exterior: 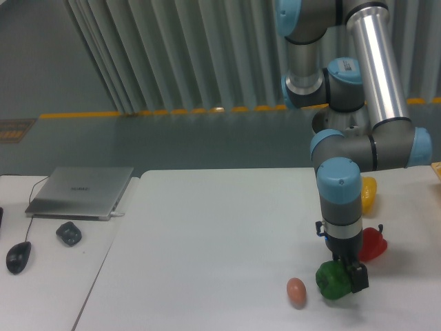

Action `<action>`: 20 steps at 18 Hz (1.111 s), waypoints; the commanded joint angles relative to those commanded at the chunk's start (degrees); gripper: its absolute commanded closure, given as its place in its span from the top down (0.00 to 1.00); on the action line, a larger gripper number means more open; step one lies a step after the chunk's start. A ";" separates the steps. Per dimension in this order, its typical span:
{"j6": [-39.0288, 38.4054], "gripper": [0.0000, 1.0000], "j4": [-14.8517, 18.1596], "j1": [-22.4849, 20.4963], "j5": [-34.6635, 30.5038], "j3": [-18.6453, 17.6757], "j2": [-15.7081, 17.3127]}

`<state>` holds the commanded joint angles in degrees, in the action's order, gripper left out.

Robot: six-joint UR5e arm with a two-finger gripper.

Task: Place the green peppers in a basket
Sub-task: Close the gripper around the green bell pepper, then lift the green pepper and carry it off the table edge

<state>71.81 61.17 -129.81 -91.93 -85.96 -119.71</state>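
The green pepper (333, 280) sits on the bench (207, 234) close to its front edge, toward the right-hand side. It looks squat and rounded, with no clear long axis from this view; its stem cannot be made out. The tool (350, 274) is down at the pepper's upper right flank, one dark finger showing against the pepper's right side and touching it or nearly so. The other finger is hidden behind the wrist and the fruit, so how wide the tool stands, and whether it has actually gripped the pepper, cannot be told. The pepper appears to rest on the bench rather than hang from the tool.

The relation that matters: the pepper lies directly under the tool and slightly to its left, so the single arm, coming straight down from above, is already placed over it. My judgement is that this is the grasp step, with the carry not yet begun.

Just left of the pepper lies a small tan egg-like object (296, 291), near but apart. Behind the tool, toward the right edge, a red pepper (373, 243) stands close by, and a yellow pepper (369, 194) farther back. No basket is visible. A separate desk at the left carries a closed laptop (81, 192), a mouse (18, 256) and a small dark object (69, 233).
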 joint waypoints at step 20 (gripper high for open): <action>-1.67 0.56 -0.18 -0.44 0.26 -0.09 3.51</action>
<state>70.14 61.00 -130.25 -91.67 -86.05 -116.19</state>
